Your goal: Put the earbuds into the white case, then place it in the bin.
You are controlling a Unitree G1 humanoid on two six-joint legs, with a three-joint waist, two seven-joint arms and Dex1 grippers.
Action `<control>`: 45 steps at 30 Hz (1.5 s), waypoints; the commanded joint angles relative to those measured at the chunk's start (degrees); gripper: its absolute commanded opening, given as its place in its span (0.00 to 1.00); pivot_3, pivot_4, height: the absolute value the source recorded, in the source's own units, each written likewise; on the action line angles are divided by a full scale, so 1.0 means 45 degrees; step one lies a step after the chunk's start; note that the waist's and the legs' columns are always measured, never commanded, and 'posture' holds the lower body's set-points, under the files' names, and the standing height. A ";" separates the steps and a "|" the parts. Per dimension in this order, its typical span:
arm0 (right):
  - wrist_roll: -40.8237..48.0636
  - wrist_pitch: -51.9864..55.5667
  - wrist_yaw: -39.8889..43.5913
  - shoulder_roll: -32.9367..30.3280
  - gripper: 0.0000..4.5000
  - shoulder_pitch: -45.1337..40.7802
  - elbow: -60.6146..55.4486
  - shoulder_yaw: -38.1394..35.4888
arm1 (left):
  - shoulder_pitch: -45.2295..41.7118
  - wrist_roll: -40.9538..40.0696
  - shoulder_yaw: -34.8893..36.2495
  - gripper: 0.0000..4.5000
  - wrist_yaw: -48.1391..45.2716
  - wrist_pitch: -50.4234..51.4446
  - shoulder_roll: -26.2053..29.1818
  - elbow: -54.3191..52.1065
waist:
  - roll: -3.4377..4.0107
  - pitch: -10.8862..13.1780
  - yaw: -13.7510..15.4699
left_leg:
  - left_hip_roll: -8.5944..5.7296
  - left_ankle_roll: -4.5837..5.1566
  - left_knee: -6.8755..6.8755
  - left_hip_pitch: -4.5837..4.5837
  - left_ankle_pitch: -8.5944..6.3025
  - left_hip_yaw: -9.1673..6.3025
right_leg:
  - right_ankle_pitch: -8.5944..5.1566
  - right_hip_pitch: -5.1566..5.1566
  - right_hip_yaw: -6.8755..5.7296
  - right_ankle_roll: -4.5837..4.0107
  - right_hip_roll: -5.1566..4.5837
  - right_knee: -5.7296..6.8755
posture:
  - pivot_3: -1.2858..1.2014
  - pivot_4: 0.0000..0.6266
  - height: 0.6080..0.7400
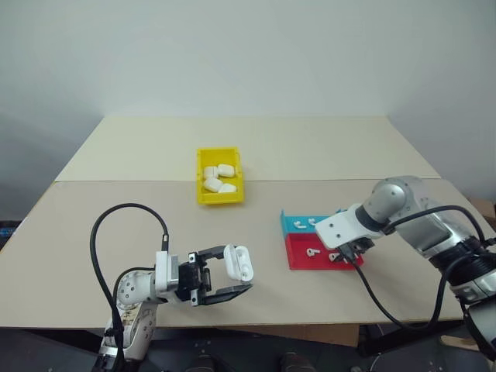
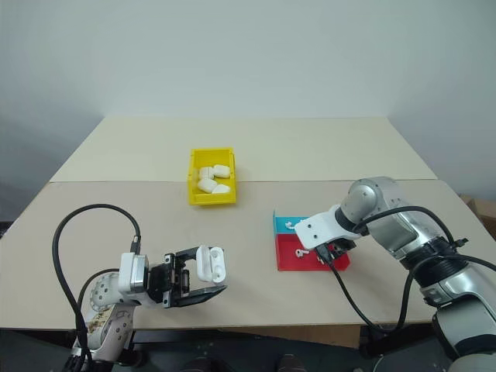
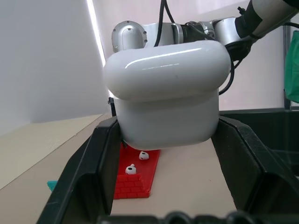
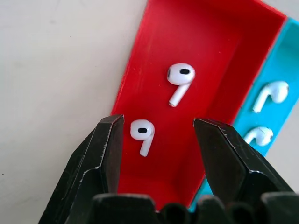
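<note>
My left gripper (image 1: 232, 273) is clamped on the white case (image 1: 239, 263), held just above the desk (image 1: 139, 209) near its front edge, about midway along. The case stands between the two black fingers with its lid flipped up; in the left wrist view its glossy body (image 3: 168, 100) sits squarely between the pads.

My right gripper (image 4: 158, 140) points steeply down over the red part of the tray (image 4: 210, 51), toward the desk's right side. Its jaws stand apart with nothing pinched. One earbud (image 4: 142, 133) lies on the red floor between the fingertips, touching neither. A second earbud (image 4: 180, 80) lies just beyond it, still in the red part. Two more earbuds (image 4: 268, 95) lie in the adjoining blue part (image 4: 285, 60).

The bin (image 1: 220, 176), yellow, sits mid-desk, well apart from both grippers, closer to the far edge than the tray. It holds several white cases (image 1: 218, 178) heaped together.
</note>
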 commanded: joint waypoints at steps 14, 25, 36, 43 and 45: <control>-0.1131 -0.1020 0.0112 0.0422 0.44 -0.0045 0.1105 0.0035 | 0.0025 -0.0059 -0.0224 0.62 0.0562 0.0066 0.0732 -0.0621 | 0.0001 0.0001 -0.0023 | 0.0003 0.0000 -0.0002 0.0002 0.0000 0.0000 | -0.0001 -0.0002 -0.0001 -0.0001 0.0002 0.0002 | 0.52 0.24 1.00; -0.1212 -0.1188 0.0140 0.0820 0.44 0.0063 0.1636 0.0076 | 0.0128 0.0032 -0.0301 0.62 0.1059 0.0405 0.1103 -0.0852 | 0.0001 0.0001 -0.0035 | 0.0003 0.0000 -0.0003 0.0002 0.0000 0.0000 | -0.0002 -0.0002 -0.0001 -0.0002 0.0002 0.0001 | 0.52 0.24 1.00; -0.1524 -0.1423 -0.0008 0.0992 0.44 -0.0003 0.2057 0.0147 | 0.0276 0.0114 -0.0369 0.62 0.1245 0.0482 0.1362 -0.1004 | 0.0002 0.0001 -0.0032 | 0.0005 0.0000 -0.0008 0.0006 0.0000 0.0000 | -0.0004 -0.0001 -0.0002 -0.0004 0.0003 0.0000 | 0.52 0.24 1.00; -0.1533 -0.1930 0.0135 0.0999 0.39 -0.0162 0.2376 0.0099 | 0.0250 0.0250 -0.0419 0.62 0.1362 0.0511 0.1462 -0.0983 | 0.0002 0.0001 -0.0034 | 0.0006 0.0000 -0.0008 0.0014 0.0000 0.0001 | -0.0013 0.0007 -0.0002 -0.0019 0.0003 -0.0001 | 0.52 0.24 1.00; -0.1515 -0.2027 0.0123 0.0986 0.32 -0.0122 0.2359 0.0071 | 0.0288 0.0273 -0.0446 0.62 0.1399 0.0559 0.1484 -0.1050 | 0.0002 0.0001 -0.0039 | 0.0006 0.0000 -0.0009 0.0013 0.0000 0.0000 | -0.0013 0.0006 -0.0002 -0.0018 0.0004 -0.0001 | 0.52 0.24 1.00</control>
